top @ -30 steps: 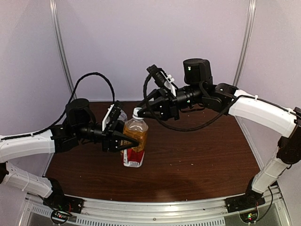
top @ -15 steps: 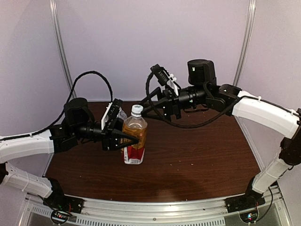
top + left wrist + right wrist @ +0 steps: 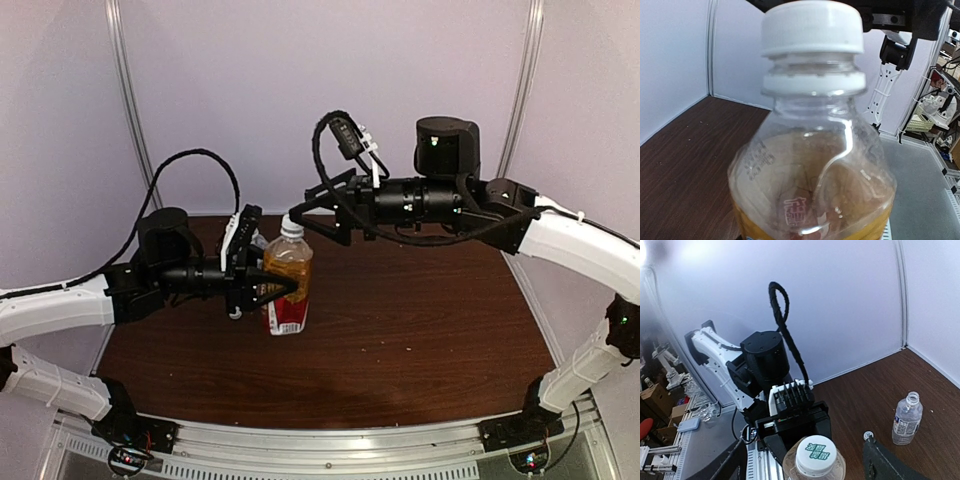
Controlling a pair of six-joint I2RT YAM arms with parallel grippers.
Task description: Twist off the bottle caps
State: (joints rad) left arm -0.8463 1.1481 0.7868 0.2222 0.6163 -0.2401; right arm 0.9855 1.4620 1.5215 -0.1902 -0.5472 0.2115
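**Two bottles, one cap off**

The left gripper (image 3: 276, 290) had its jaws pinched onto the amber bottle (image 3: 290, 272), gripping the body from the left just above the red-and-white label. That bottle was held upright in the air above the table (image 3: 420, 330), left of centre.

The right gripper (image 3: 312, 222) hung level with the bottle's top, its jaws spread wide. In the right wrist view its fingers (image 3: 885, 462) stood well apart on either side of the cap (image 3: 815, 454) — touching neither the cap nor the bottle. The cap, white with green print on its top, sat on the neck, with a white collar ring just below it in the left wrist view.

Amber liquid filled the lower part of that bottle. The shoulder and neck above it were clear.

The clear bottle (image 3: 906, 418) stood upright farther back on the table, near the rear wall, with a white-and-blue label around its middle and its neck open. Whether it held any liquid could not be told. One loose cap (image 3: 868, 435) — small, white and round — lay on the table just beside it, on the side toward the amber bottle.
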